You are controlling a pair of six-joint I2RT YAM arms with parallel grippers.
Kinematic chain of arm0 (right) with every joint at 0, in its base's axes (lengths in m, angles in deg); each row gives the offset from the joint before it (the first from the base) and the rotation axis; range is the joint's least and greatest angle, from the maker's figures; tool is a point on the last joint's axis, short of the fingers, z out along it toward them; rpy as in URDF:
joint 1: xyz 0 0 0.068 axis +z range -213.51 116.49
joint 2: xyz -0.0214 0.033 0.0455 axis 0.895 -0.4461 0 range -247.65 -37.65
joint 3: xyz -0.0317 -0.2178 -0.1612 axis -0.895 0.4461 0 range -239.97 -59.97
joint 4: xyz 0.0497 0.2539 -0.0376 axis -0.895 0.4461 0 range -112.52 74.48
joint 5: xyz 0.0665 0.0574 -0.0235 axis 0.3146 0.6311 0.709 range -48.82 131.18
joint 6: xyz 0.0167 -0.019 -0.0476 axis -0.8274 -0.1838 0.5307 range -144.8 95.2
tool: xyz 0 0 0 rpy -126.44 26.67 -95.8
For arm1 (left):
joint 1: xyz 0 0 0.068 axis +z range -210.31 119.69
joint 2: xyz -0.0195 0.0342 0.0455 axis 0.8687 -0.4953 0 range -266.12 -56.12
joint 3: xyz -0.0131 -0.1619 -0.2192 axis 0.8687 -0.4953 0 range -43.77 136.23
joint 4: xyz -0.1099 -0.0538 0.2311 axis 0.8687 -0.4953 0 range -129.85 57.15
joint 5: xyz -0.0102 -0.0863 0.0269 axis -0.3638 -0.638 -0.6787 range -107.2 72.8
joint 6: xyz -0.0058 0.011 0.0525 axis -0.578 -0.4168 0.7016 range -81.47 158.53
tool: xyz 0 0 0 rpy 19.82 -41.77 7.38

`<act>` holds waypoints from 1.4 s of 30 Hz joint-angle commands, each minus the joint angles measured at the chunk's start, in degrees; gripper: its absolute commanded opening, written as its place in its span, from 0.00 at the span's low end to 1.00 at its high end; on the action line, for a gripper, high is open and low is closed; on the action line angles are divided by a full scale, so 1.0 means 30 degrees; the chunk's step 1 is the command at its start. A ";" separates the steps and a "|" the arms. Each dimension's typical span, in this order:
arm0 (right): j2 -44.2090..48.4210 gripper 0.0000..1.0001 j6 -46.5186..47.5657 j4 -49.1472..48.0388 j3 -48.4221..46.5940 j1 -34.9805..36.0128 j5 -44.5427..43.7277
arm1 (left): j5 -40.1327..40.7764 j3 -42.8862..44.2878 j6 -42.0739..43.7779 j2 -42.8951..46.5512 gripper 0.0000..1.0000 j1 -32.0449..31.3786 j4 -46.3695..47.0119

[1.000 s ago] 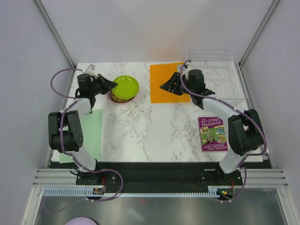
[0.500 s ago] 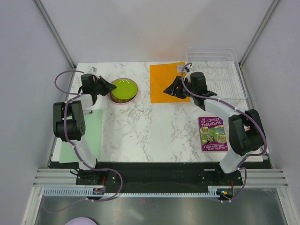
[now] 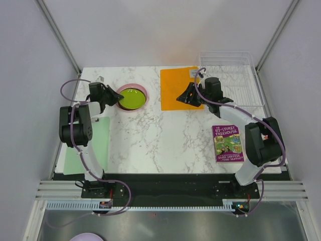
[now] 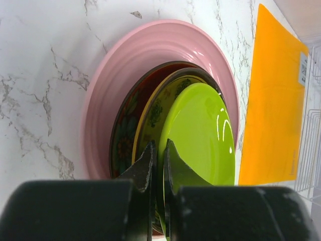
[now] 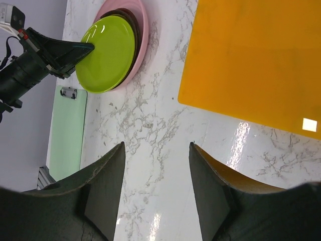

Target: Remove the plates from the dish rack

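Observation:
The four plates lie stacked on the table at the left. The pink plate [image 3: 131,86] [image 4: 150,50] is at the bottom, then the dark red one [image 4: 124,131], the yellow patterned one [image 4: 150,116], and the lime green plate [image 3: 132,99] [image 4: 200,135] on top, slightly tilted. My left gripper [image 3: 119,95] [image 4: 159,146] is shut on the green plate's near rim. My right gripper [image 3: 181,96] [image 5: 157,144] is open and empty, above the orange mat's front part. The clear dish rack [image 3: 235,75] at the back right holds no plates.
An orange mat [image 3: 178,88] lies between the stack and the rack. A picture book [image 3: 228,143] lies at the right front. A pale green clipboard [image 3: 100,140] lies along the left edge. A lilac plate [image 3: 85,237] sits below the table front.
My left gripper has lowered the lime green plate from a raised tilt down onto the stack. My right gripper has shifted slightly right and stays open.

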 commanded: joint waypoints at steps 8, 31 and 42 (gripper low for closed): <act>0.0382 0.61 0.0504 0.0134 -0.0123 -0.0125 0.0514 | 0.0286 0.0895 0.0557 -0.0284 0.65 0.0130 0.0368; 0.2754 0.64 0.4255 0.3913 0.0053 -0.0155 -0.3207 | -0.0562 0.0278 0.2608 0.5873 1.00 -0.0105 -0.2796; 0.4072 0.67 0.6824 0.5053 0.0288 -0.0155 -0.6131 | -0.0103 0.0806 0.5647 1.0574 1.00 -0.2821 -0.6218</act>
